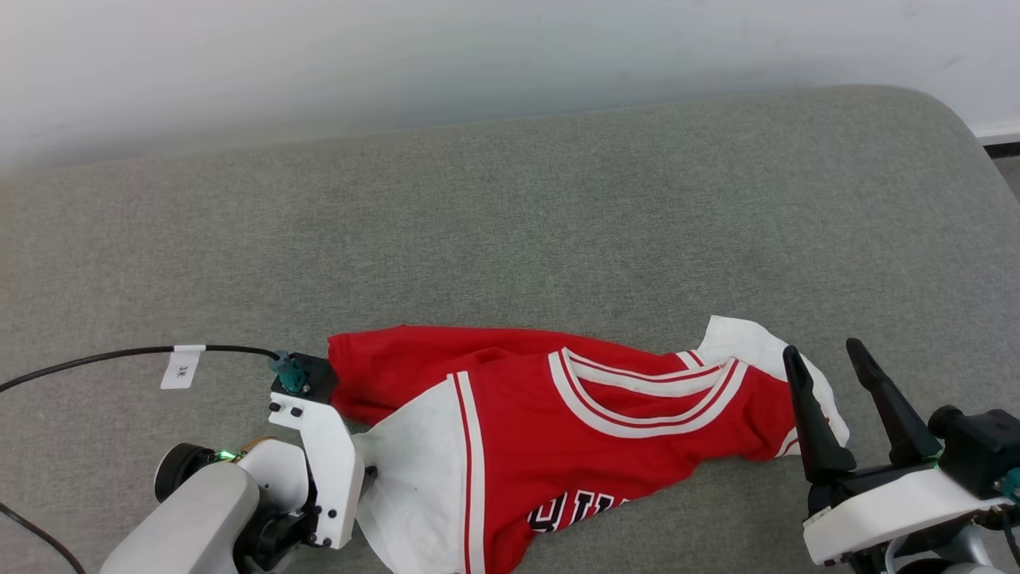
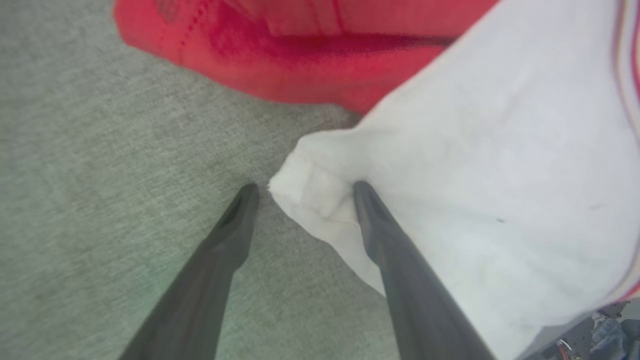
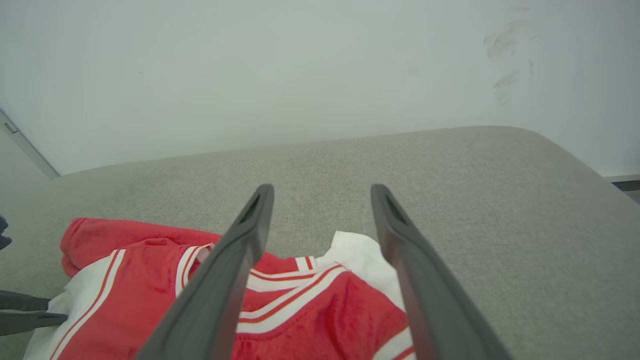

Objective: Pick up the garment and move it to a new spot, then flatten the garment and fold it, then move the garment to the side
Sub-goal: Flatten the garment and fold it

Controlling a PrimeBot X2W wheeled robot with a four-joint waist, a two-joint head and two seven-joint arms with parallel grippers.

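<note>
**Red shirt lies crumpled between two open end effectors**

Far to the left, a thin black cable [image 1: 96, 356] with a small white paper tag [image 1: 182, 365] curves over the bench [image 1: 510, 199]. The bench has a soft grey woven cover and a rounded corner. Behind it is a plain white wall [image 1: 398, 48].

Next comes the left end effector [image 2: 305, 186]. Its two long dark fingers are spread wide apart and squeeze nothing. One finger [image 2: 235, 225] points down at the grey cover. The other lies on a white sleeve [image 2: 475, 175], and the corner of the sleeve sits between them.

The shirt [image 1: 637, 399] lies in a bunched heap at the near side of the bench, toward the right. It is bright red and soft, with white sleeves, red and white stripes round the neck, and some black and white letters near the bottom edge.

At the right, the right end effector [image 1: 822, 348] is also wide open and empty. Its smooth pointed fingers are by the right end of the shirt, near the other white sleeve.
</note>
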